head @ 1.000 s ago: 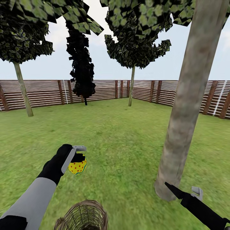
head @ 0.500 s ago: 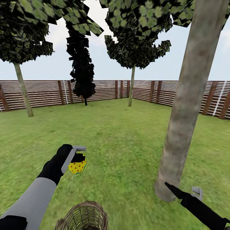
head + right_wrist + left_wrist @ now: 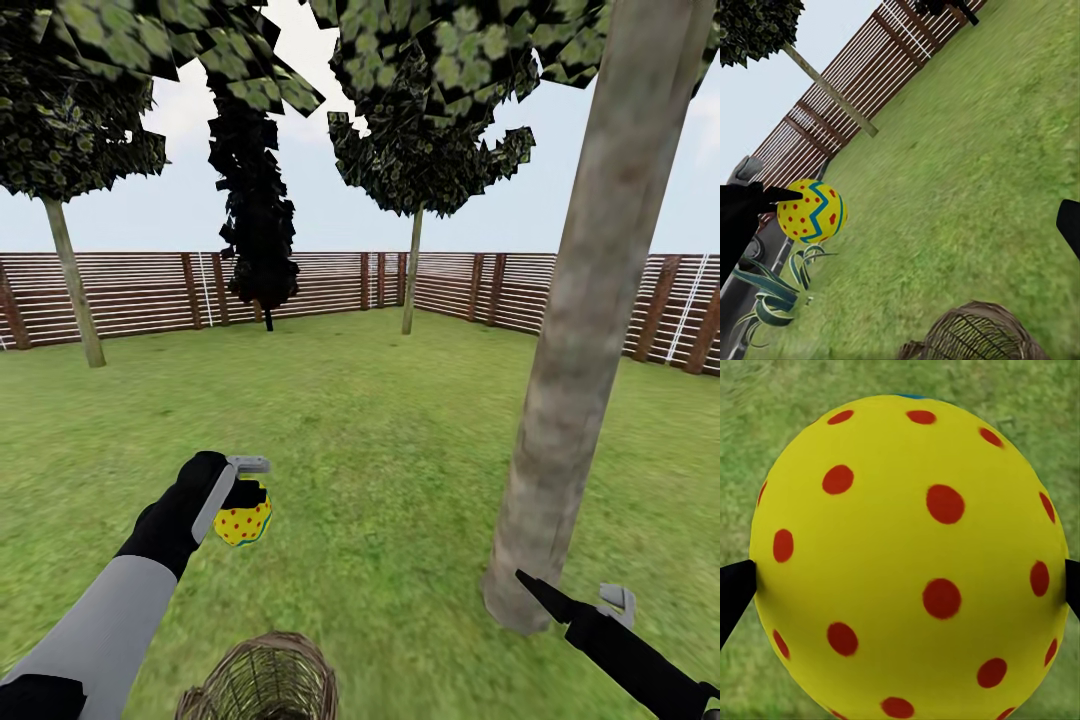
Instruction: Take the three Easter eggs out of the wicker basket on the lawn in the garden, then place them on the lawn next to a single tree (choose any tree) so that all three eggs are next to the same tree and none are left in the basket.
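My left gripper (image 3: 245,503) is shut on a yellow Easter egg (image 3: 243,522) with red dots, held a little above the lawn (image 3: 380,440). Up close, the egg (image 3: 907,562) sits between the two black fingers. From the right wrist the same egg (image 3: 812,211) shows a blue zigzag band. The wicker basket (image 3: 262,680) stands on the grass just below the held egg, cut off by the picture's edge; the basket (image 3: 979,334) also shows from the right wrist. My right gripper (image 3: 568,592) hangs open and empty at the foot of the thick tree (image 3: 575,380).
A brown slat fence (image 3: 330,285) closes the garden at the back. Two thinner trees (image 3: 72,290) (image 3: 412,270) and a narrow dark one (image 3: 255,200) stand before it. A striped-leaf plant (image 3: 772,289) grows beside the lawn.
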You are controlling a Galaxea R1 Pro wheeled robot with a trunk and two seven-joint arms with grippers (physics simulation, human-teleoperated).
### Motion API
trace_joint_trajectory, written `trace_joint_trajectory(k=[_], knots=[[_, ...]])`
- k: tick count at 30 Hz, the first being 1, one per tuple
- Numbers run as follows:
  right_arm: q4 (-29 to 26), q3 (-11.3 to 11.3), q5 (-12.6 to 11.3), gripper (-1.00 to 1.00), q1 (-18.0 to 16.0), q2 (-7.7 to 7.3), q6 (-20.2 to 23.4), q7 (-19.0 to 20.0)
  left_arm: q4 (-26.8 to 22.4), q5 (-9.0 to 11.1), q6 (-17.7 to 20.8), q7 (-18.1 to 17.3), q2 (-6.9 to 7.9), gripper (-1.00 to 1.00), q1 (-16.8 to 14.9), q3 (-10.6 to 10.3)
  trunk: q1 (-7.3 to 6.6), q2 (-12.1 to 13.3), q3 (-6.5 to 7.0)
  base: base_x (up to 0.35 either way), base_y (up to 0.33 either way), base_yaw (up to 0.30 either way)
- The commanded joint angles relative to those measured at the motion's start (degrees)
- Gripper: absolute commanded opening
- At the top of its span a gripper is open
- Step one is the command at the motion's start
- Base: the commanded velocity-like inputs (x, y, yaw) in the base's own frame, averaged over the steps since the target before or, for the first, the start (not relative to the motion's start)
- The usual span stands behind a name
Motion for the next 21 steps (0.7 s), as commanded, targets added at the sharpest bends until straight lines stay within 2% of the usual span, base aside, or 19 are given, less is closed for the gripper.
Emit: trace_joint_trajectory(k=[1, 17, 21], knots=[[0.0, -0.1, -0.2, 1.0, -0.1, 0.02, 0.3, 0.1, -0.1, 0.6, 0.2, 0.5, 0.07, -1.0, 0.0, -0.2, -0.22, 0.4, 0.1, 0.0, 0.0, 0.0], [0.0, -0.1, -0.2, 1.0, -0.1, 0.0, 0.3, 0.1, -0.1, 0.5, 0.2, 0.5, 0.07, -1.0, 0.0, -0.2, -3.73, 6.8, 2.97, 0.0, 0.0, 0.0], [0.0, -0.1, -0.1, 1.0, -0.1, -0.02, 0.4, 0.1, -0.1, 0.5, 0.2, 0.5, 0.05, -1.0, 0.0, -0.3, -3.73, 6.8, 2.97, 0.0, 0.0, 0.0]])
